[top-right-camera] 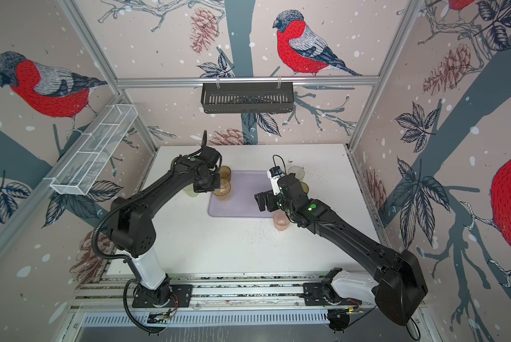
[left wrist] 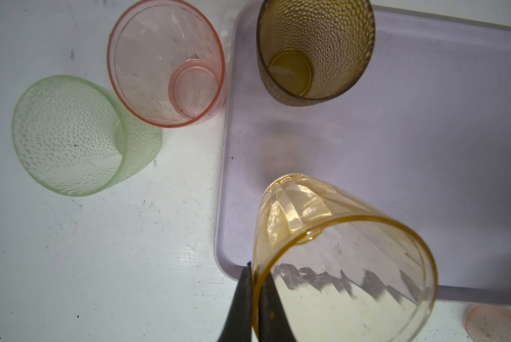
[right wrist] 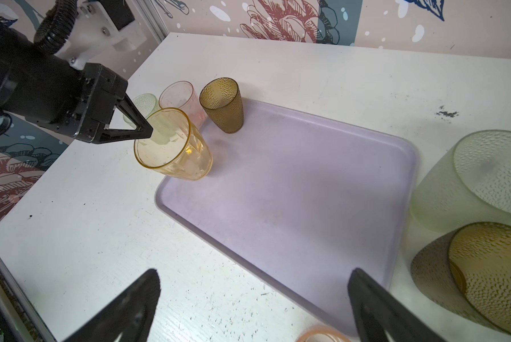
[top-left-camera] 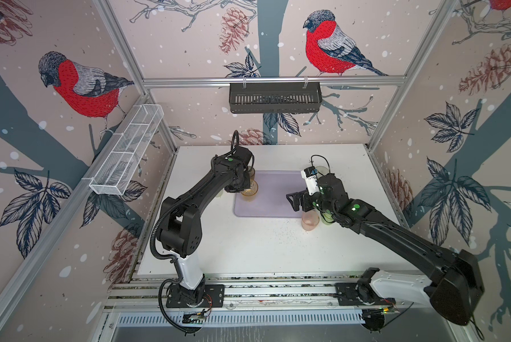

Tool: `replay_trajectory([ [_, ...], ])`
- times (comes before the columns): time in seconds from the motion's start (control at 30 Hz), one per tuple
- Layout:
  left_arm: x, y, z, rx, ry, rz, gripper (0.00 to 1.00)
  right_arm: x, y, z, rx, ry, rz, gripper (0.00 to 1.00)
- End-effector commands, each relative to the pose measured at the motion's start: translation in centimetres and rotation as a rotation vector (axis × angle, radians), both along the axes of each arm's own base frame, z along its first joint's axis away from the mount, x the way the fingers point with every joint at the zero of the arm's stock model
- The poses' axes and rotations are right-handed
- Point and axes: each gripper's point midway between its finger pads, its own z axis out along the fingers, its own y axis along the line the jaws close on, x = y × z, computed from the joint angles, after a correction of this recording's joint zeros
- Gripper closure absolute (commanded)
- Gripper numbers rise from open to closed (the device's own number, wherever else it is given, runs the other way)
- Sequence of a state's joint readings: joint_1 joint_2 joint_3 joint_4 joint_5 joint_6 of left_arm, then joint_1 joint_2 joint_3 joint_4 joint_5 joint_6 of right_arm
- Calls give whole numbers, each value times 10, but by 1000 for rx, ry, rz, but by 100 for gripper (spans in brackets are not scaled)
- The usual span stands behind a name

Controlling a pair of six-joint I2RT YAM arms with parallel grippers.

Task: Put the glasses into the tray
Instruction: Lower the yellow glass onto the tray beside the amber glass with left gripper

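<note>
My left gripper is shut on the rim of a tilted amber glass, whose base sits low over the corner of the lilac tray. A brown dimpled glass stands inside the tray. Beside the tray on the table stand a pink glass and a pale green glass. My right gripper hangs open and empty over the tray's opposite edge. Near it are a frosted glass, a brown dimpled glass and a pink glass.
A black slotted basket hangs on the back wall and a white wire mesh basket on the left wall. Patterned walls close in the white table on three sides. The arm bases sit on a rail at the front.
</note>
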State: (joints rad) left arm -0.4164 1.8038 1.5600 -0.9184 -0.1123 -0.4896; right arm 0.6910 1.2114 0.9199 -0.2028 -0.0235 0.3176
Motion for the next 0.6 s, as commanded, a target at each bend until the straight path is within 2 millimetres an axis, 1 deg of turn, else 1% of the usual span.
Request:
replay_trajectory([
  [0.0, 6, 4, 4, 3, -33, 6, 100, 5, 6, 9, 30, -21, -7, 1],
  [0.23, 7, 9, -2, 4, -32, 13, 100, 4, 16, 11, 31, -22, 19, 0],
  [0.57, 5, 8, -12, -6, -16, 13, 100, 2, 20, 13, 34, -24, 28, 0],
])
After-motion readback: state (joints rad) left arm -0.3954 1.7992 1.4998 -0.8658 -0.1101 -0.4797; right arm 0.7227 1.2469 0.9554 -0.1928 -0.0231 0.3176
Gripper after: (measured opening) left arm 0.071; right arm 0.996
